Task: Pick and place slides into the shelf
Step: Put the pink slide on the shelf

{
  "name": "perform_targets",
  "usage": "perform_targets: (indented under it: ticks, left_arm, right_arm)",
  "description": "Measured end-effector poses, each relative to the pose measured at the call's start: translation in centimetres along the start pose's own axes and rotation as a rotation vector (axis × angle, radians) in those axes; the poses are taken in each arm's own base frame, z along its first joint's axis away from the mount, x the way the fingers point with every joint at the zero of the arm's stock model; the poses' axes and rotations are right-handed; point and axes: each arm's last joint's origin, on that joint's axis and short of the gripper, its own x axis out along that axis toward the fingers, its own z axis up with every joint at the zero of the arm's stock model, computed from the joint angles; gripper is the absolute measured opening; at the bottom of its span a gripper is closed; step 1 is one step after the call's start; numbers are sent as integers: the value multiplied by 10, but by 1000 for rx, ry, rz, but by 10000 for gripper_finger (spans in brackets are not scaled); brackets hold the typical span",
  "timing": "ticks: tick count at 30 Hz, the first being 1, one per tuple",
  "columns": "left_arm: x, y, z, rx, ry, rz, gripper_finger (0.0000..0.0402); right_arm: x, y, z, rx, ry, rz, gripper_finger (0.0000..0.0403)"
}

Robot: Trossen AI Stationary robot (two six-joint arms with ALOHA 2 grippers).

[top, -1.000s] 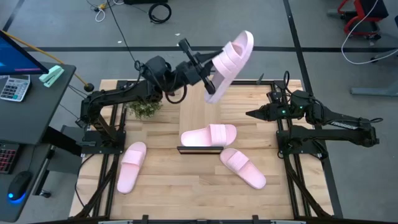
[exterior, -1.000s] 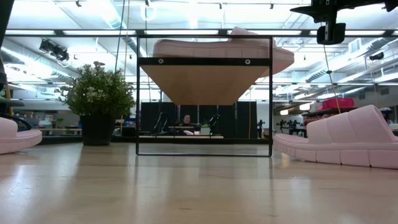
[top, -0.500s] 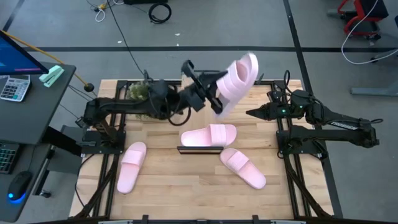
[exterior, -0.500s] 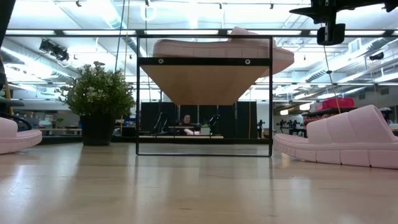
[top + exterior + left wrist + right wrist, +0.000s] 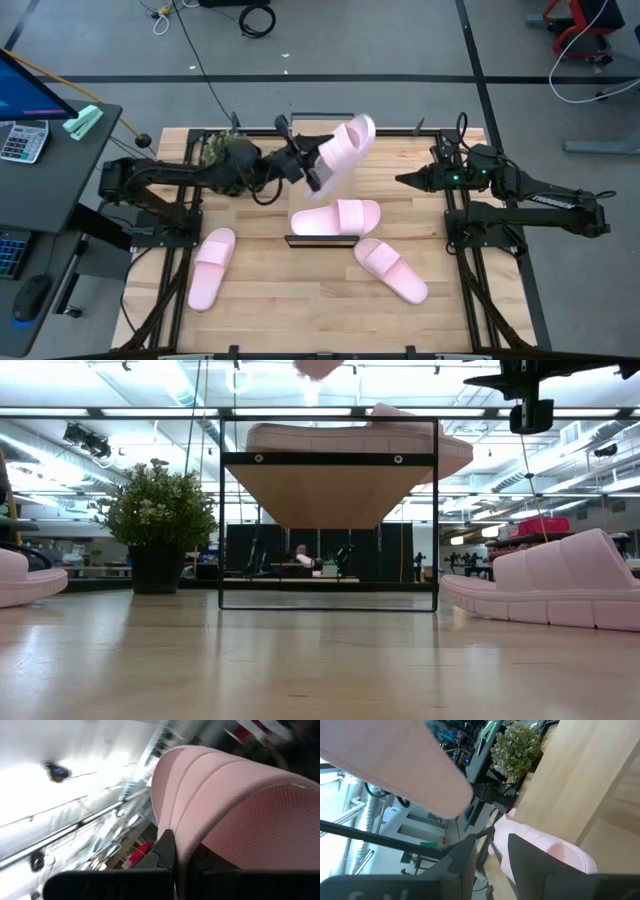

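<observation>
Already atop the shelf [image 5: 322, 190]: one pink slide [image 5: 337, 217].

Grey floor [image 5: 400, 40] with cables; desk [image 5: 45, 160] beside (perhaps a calculator [image 5: 20, 140]).

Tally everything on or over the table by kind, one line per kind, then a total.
Pink slides: 4, one held up by the left gripper, one on the shelf, two on the tabletop.
Shelf: 1
Potted plant: 1
Robot arms: 2, right gripper waiting, empty.
Total: 8
</observation>
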Motion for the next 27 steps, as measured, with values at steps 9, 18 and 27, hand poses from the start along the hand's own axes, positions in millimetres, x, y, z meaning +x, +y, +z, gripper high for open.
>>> perform_targets:
  ticks: [9,18,27]
  left_arm:
    - [-12,-1,-37,211,71,-219,10]
    - [-11,-1,-57,363,44,-350,10]
    - [-4,-30,-78,445,51,-467,10]
  right_arm:
    - [0,-1,1,36,-42,-18,120]
    - [2,-2,2,54,-75,-38,120]
    - [10,-5,1,78,-32,-63,120]
